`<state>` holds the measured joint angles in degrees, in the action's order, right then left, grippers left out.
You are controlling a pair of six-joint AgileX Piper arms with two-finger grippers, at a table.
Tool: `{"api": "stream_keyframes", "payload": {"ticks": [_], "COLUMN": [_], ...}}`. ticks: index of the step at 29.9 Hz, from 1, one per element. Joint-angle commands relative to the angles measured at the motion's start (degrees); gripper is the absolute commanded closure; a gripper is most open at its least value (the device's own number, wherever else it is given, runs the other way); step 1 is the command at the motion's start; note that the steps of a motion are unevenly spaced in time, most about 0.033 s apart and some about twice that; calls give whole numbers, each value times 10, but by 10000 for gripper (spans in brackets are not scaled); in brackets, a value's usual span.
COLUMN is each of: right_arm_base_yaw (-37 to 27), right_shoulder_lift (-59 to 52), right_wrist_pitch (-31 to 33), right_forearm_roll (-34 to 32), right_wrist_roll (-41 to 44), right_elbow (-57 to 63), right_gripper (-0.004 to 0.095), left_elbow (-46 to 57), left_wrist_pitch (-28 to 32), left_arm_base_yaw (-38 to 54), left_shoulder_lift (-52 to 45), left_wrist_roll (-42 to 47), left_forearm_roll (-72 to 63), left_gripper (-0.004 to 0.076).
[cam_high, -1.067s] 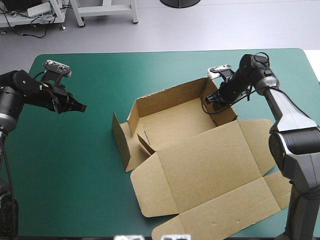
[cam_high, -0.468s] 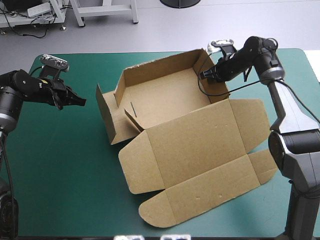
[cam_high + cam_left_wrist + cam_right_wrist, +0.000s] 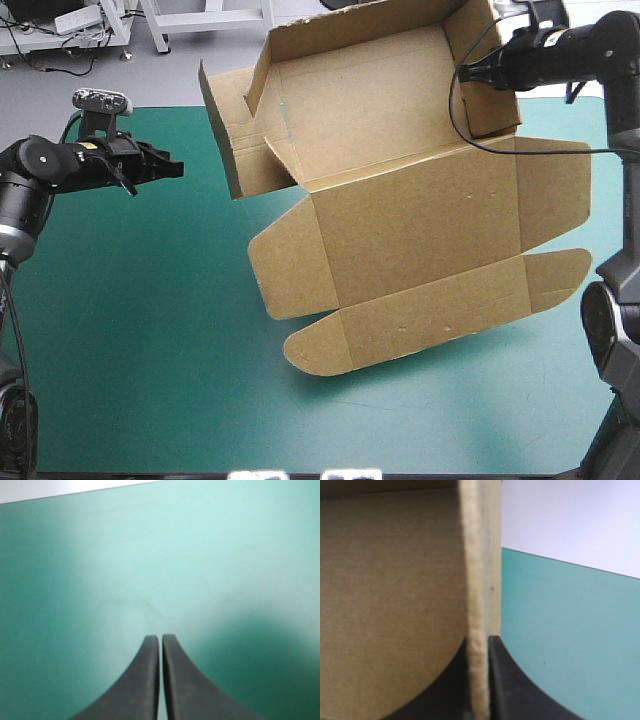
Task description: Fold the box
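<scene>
Clamping a wall of the box [image 3: 400, 200], right fingers [image 3: 507, 685] hold it tilted over the bench [image 3: 150, 330]; left fingers [image 3: 145, 680] pressed together, apart from it.

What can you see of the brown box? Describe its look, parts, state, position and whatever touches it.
The box is a cut sheet of brown board, held up tilted above the teal-green cover. Its upper part forms an open tray with raised walls; the flat lid with rounded flaps hangs below. The right gripper is shut on one side wall. Whether the lowest flap touches the cover is unclear.
</scene>
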<state>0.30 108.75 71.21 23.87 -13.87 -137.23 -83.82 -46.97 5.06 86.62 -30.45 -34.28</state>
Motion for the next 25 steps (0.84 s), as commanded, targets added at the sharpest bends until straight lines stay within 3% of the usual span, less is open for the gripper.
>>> {"api": "stream_keyframes", "payload": {"ticks": [1, 5, 11, 25], "right_arm_base_yaw": [-15, -15, -15, -1], "right_shoulder_lift": [-63, -86, -91, -88], "right_wrist_pitch": [4, 4, 4, 4], "right_forearm_roll": [34, 36, 62, 36], "right_wrist_roll": [4, -5, -5, -5], "right_elbow": [-20, -19, -18, -17], "right_gripper": [928, 928, 928, 927], "left_elbow": [-16, -16, -16, -20], "left_wrist_pitch": [32, 20, -45, -200], "left_arm_base_yaw": [0, 0, 0, -1], "left_shoulder_lift": [-14, -10, -9, -9], "left_wrist_roll": [-49, -109, -170, -193], "left_forearm_roll": [-151, -285, -420, -503], "left_gripper": [710, 710, 710, 710]}}
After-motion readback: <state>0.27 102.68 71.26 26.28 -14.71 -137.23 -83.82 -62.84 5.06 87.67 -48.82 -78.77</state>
